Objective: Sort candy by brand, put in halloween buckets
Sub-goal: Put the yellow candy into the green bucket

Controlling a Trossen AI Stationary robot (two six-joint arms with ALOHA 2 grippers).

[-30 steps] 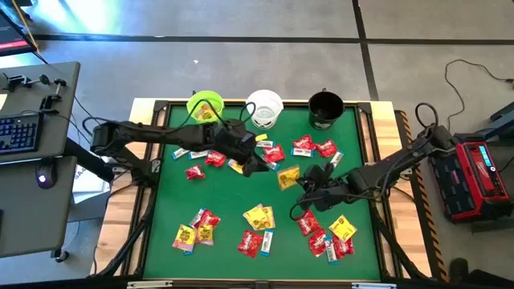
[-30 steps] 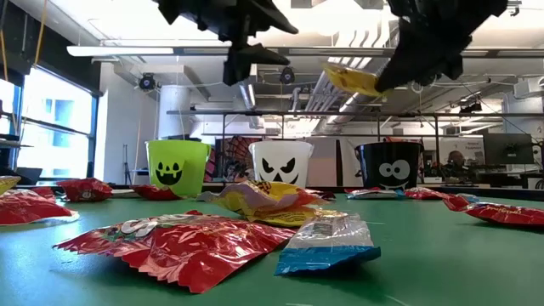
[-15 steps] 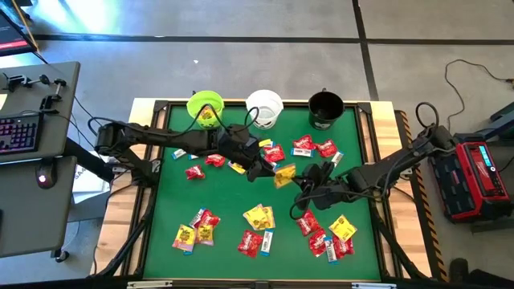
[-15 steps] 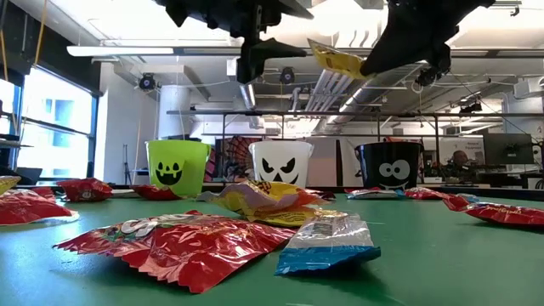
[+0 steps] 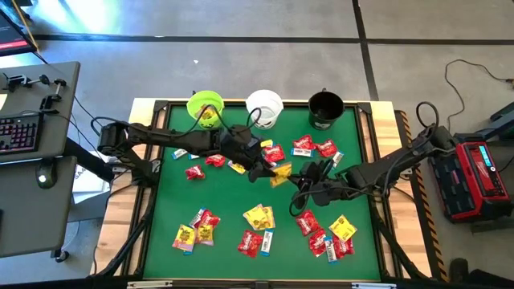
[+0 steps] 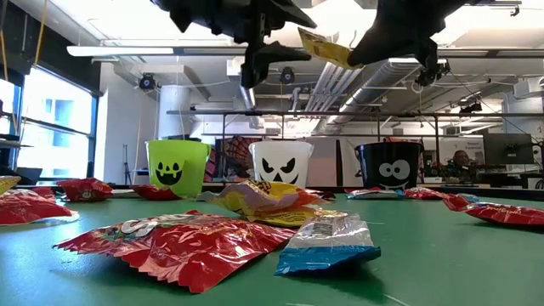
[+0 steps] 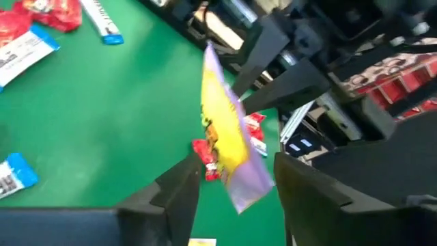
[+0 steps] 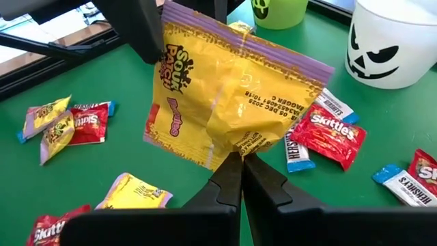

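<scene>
My right gripper (image 8: 242, 160) is shut on a yellow candy packet (image 8: 225, 89) and holds it in the air over the middle of the table (image 5: 281, 171). My left gripper (image 7: 237, 164) faces it, open. Its two fingers stand on either side of the packet's free end (image 7: 229, 147), with a gap on each side. Loose red, yellow and blue-and-white candy (image 5: 259, 217) lies flat on the green mat. The lime green bucket (image 5: 206, 104), the white bucket (image 5: 265, 108) and the black bucket (image 5: 325, 108) stand on their bases along the far edge. My right gripper pinches one end edge of the yellow packet (image 8: 232, 147) between its two fingertips. The fingers come from the table's right, slanting down. The packet sticks out past them toward my left gripper, lifted clear of the mat and slightly crumpled near the fingers.
Red packets and blue-and-white bars (image 5: 309, 147) lie under and beside both grippers. More clusters lie near the front edge (image 5: 194, 229) and front right (image 5: 329, 237). A raised dark frame (image 5: 157, 136) borders the mat. Bare mat shows at the left middle.
My right gripper has carried the yellow packet a little up and toward the table's left, closer to my left gripper. The packet's free end now stands between the left fingers, where earlier it hung apart from them.
</scene>
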